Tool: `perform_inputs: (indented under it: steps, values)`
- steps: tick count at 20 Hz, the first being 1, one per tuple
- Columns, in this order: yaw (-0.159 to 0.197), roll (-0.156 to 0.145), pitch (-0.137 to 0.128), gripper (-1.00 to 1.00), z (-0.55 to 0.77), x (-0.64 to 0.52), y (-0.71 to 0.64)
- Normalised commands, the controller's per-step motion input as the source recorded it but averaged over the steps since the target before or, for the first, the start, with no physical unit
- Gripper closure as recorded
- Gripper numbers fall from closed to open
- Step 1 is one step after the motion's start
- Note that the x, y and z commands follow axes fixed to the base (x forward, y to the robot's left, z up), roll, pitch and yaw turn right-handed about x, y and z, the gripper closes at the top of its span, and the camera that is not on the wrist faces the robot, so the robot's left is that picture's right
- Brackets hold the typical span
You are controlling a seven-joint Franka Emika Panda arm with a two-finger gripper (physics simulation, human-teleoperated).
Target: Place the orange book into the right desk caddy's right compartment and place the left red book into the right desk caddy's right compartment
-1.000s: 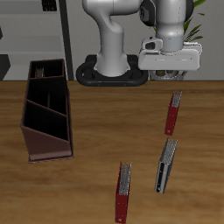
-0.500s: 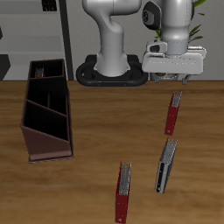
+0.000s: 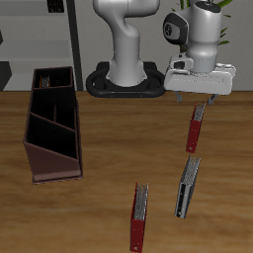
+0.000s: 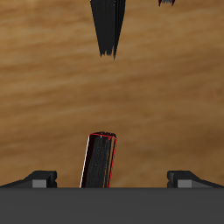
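Note:
The left red book (image 3: 196, 128) stands on edge on the table, toward the back. My gripper (image 3: 202, 101) hangs just above its far end, open and empty. In the wrist view the book (image 4: 100, 159) shows edge-on between my fingertips (image 4: 40, 179), a little off centre, and the gripper (image 4: 112, 178) holds nothing. The right desk caddy (image 3: 38, 111), dark maroon-brown with inner dividers, stands at the other side of the table. The orange book shows in the caddy in the exterior view.
A dark grey-black book (image 3: 187, 186) stands nearer the front edge, just in front of the left red book; it also shows in the wrist view (image 4: 109, 26). A second red book (image 3: 138, 215) stands near the front edge. The robot base (image 3: 124, 79) is at the back.
My gripper has moved sideways, forward and down, from beside the robot base to just above the far end of the left red book. The books and the caddy have not moved.

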Motion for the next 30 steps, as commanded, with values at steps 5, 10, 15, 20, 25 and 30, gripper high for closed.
perform_inputs:
  steps: [5, 10, 15, 20, 25, 30]
  values:
    - [-0.010, 0.000, 0.026, -1.00, -0.22, 0.06, 0.02]
    - [0.006, 0.006, 0.011, -1.00, -0.18, 0.03, 0.07]
    - [0.005, -0.007, 0.024, -1.00, -0.20, 0.06, -0.01]
    - [-0.002, 0.012, 0.025, -1.00, -0.12, 0.07, 0.00]
    - [0.013, 0.005, 0.023, -1.00, -0.19, -0.02, 0.07]
    - [-0.013, 0.048, 0.038, 1.00, -0.11, -0.06, 0.06]
